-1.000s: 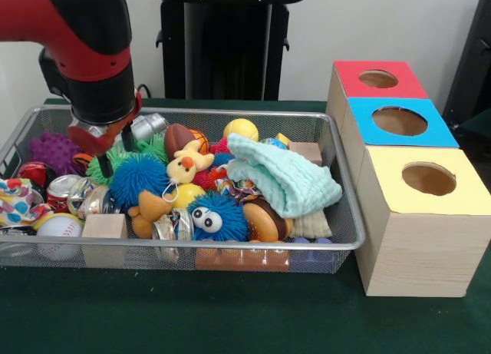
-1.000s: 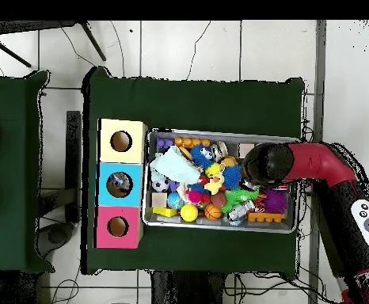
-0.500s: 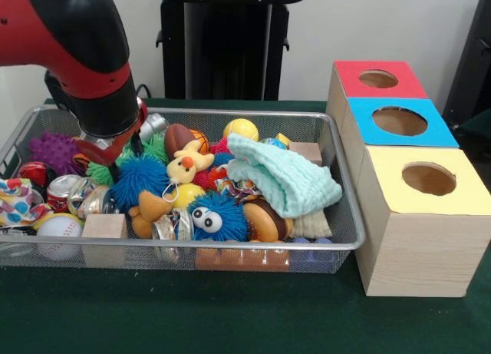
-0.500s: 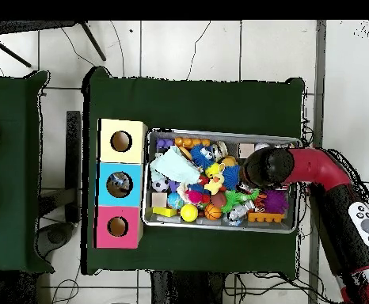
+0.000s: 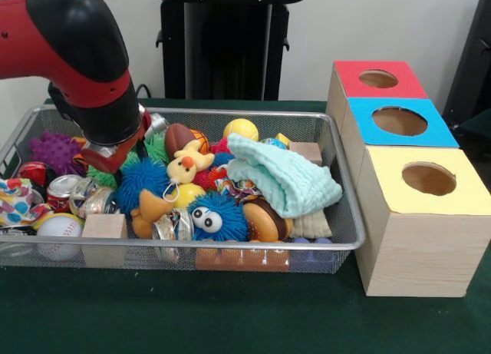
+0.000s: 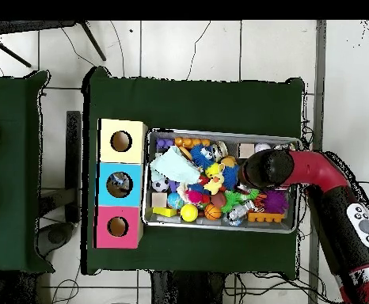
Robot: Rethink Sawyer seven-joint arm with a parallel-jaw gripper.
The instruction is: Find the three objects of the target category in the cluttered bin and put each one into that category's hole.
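The cluttered bin, a silver wire-mesh basket (image 5: pixel 230 114), is full of toys and also shows in the overhead view (image 6: pixel 219 228). Three boxes with round holes stand to its right: red (image 5: pixel 380 79), blue (image 5: pixel 399 121) and yellow (image 5: pixel 430 179). My gripper (image 5: pixel 113 156) is down among the toys at the bin's left part. It sits between a green spiky ball (image 5: pixel 98 174) and a blue spiky ball (image 5: pixel 140 177). The red and black wrist (image 5: pixel 96 85) hides most of it. In the overhead view only the wrist (image 6: pixel 264 168) shows over the bin.
Other toys in the bin are a purple spiky ball (image 5: pixel 54 150), a yellow duck (image 5: pixel 184 168), a mint cloth (image 5: pixel 280 177), a blue googly-eyed fuzzy toy (image 5: pixel 215 216), a burger toy (image 5: pixel 265 220), a baseball (image 5: pixel 57 227), a wooden block (image 5: pixel 103 226) and cans (image 5: pixel 61 189).
The wrist has tilted and slid a little to the right in the front view, toward the blue spiky ball. The toys have not visibly moved.
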